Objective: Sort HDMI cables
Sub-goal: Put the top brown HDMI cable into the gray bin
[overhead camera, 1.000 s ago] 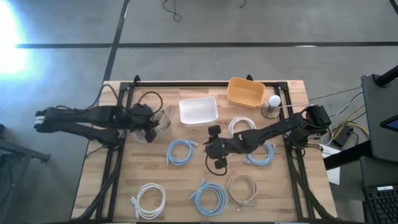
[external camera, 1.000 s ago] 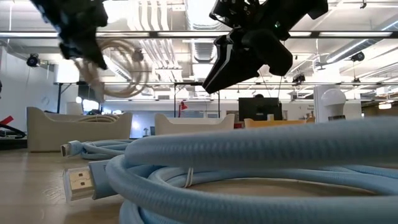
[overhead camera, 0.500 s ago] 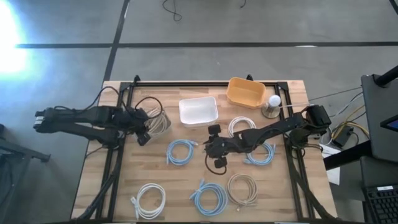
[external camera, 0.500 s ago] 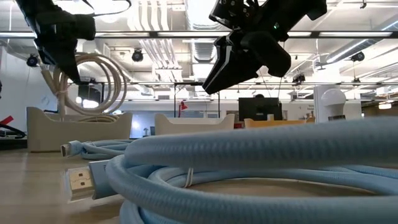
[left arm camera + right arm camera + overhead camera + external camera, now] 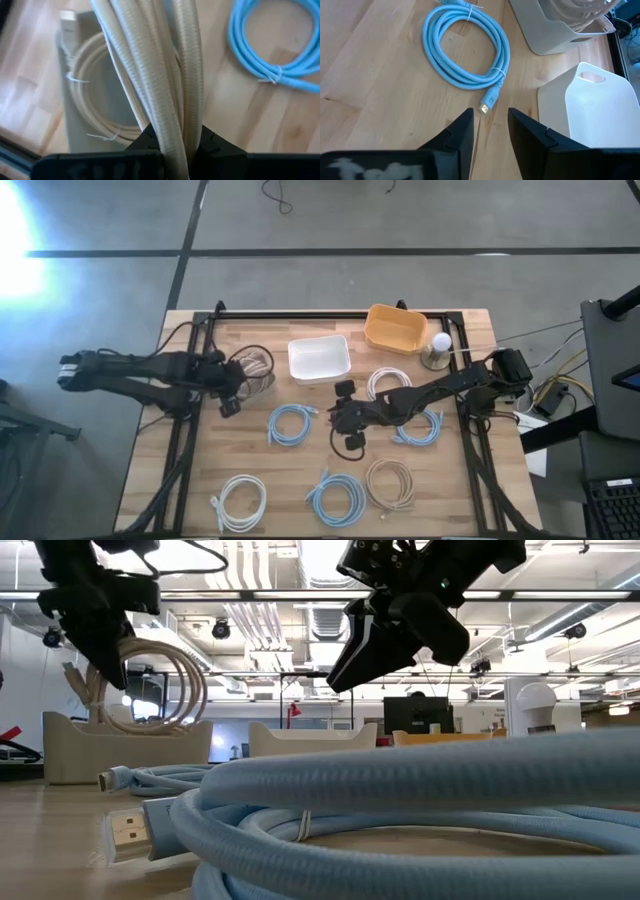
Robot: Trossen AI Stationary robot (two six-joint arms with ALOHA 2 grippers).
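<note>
My left gripper (image 5: 238, 380) (image 5: 98, 640) is shut on a beige HDMI cable coil (image 5: 256, 364) (image 5: 155, 680). It hangs over a beige bin (image 5: 107, 105) in which another beige coil (image 5: 82, 85) lies. My right gripper (image 5: 346, 416) (image 5: 490, 117) hovers open above the table's middle, beside a light blue coil (image 5: 465, 47) whose plug (image 5: 489, 103) lies just ahead of the fingers. More coils lie flat on the table: light blue (image 5: 338, 498) (image 5: 420, 427), white (image 5: 242, 500) (image 5: 388, 385) and beige (image 5: 390, 483). My left gripper pinches several strands of the beige coil's upper arc (image 5: 172, 120) between its two fingers (image 5: 146, 141), which lie across the strands. It comes from above. The coil hangs upright below it, lifted clear of the table, with its lower arc (image 5: 130, 725) down at the beige bin's rim.
A white bin (image 5: 319, 358) and a yellow bin (image 5: 395, 327) stand at the far side, with a light bulb on a stand (image 5: 437, 350) to their right. A light blue coil (image 5: 400, 810) fills the low view's foreground. Black frame rails run along the table's edges.
My left gripper has moved toward the table's left and down. The beige coil, blurred and swinging a second ago, has turned and now hangs lower over the beige bin. The right arm has kept still.
</note>
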